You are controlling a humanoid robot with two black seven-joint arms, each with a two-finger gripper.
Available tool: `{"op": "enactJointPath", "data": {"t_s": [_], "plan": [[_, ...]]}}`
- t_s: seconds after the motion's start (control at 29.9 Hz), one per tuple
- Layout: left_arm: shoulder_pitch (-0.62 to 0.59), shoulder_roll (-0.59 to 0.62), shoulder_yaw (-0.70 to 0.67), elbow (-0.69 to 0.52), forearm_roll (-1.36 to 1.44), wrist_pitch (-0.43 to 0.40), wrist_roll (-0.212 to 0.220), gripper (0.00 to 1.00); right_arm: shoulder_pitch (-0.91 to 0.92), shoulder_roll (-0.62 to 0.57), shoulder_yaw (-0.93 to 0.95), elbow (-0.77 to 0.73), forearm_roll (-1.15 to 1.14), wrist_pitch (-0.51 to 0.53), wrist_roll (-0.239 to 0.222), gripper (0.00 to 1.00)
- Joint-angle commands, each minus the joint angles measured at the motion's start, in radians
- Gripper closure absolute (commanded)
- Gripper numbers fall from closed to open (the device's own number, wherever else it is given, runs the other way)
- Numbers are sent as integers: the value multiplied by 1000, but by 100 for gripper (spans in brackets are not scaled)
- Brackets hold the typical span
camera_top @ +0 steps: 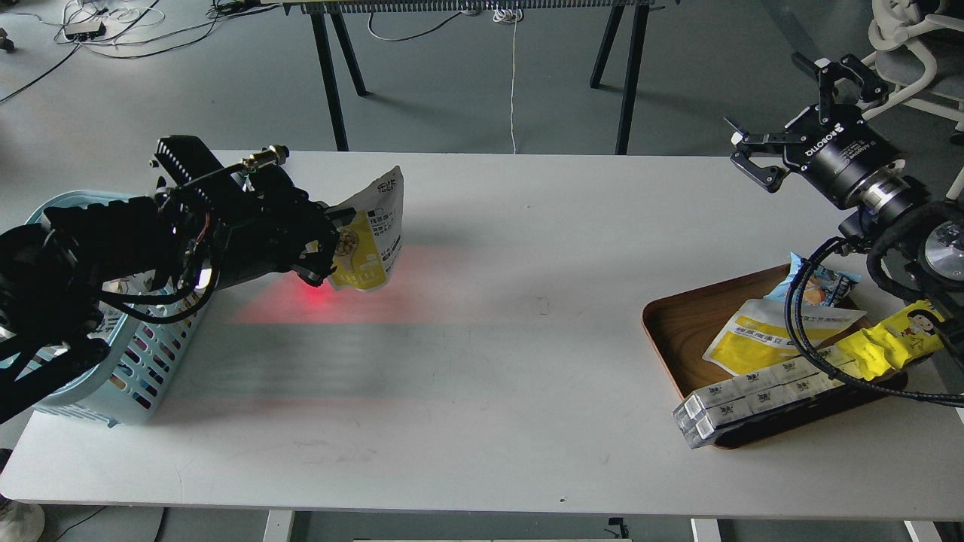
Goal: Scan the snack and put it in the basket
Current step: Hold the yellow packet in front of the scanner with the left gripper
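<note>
snack (pixel 374 239) in left jaws (pixel 331 245) beside basket (pixel 143 361); right jaws (pixel 783 113) spread wide beyond wooden tray (pixel 678 331)

This looks like a robotics lab or test room set up as a mock shop checkout. A plain white counter (pixel 497 361) stands on a bare grey floor (pixel 467 98). Beyond the counter's far edge, loose cables (pixel 113 26) sprawl across the floor at the left, a second table on black trestle legs (pixel 331 75) stands in the middle, and a white office chair (pixel 915 53) sits at the right. A red scanner glow (pixel 316 297) falls on the counter's left part.
</note>
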Motion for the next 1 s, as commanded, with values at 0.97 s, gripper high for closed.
{"op": "enactJointPath", "data": {"t_s": [0.97], "plan": [[-18, 33, 11, -1, 0, -59, -6, 100, 0, 4, 0, -1, -15, 0, 0, 3]]}}
